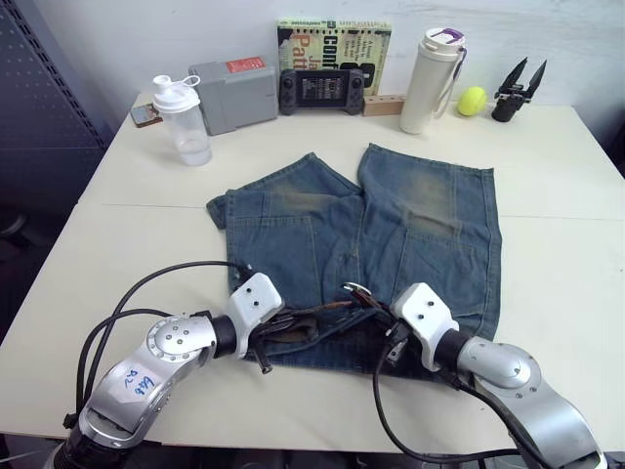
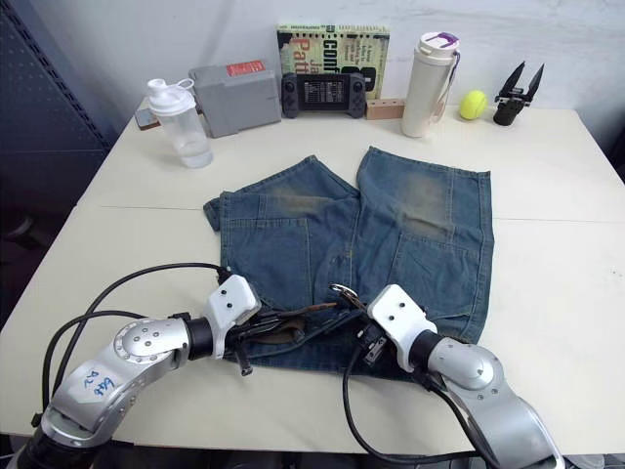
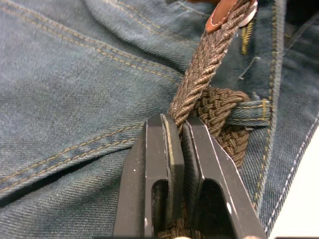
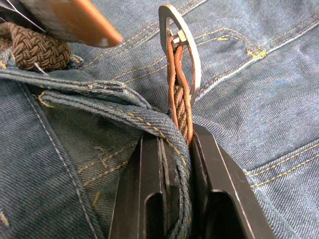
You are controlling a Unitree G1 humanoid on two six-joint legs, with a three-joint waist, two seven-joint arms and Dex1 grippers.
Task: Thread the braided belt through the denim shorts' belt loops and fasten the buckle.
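Observation:
The denim shorts [image 1: 391,225] lie flat on the table, waistband toward me. The braided belt [image 1: 312,315] runs along that waistband. My left gripper [image 1: 281,328] is shut on the braided belt [image 3: 204,59] just beside a belt loop [image 3: 251,107] that the strap passes through. My right gripper [image 1: 388,330] is shut on the belt's end right behind the silver buckle [image 4: 182,45], with a fold of denim waistband [image 4: 149,122] caught between the fingers too. The buckle [image 1: 355,290] stands up on edge. The belt's tan leather tip [image 4: 79,20] lies close to it.
Along the table's far edge stand a clear shaker bottle [image 1: 183,119], a grey box [image 1: 234,93], a game console [image 1: 322,90], a book [image 1: 334,44], a white tumbler [image 1: 430,80], a tennis ball [image 1: 472,100] and a black gripper tool [image 1: 518,88]. Bare tabletop [image 1: 557,254] flanks the shorts.

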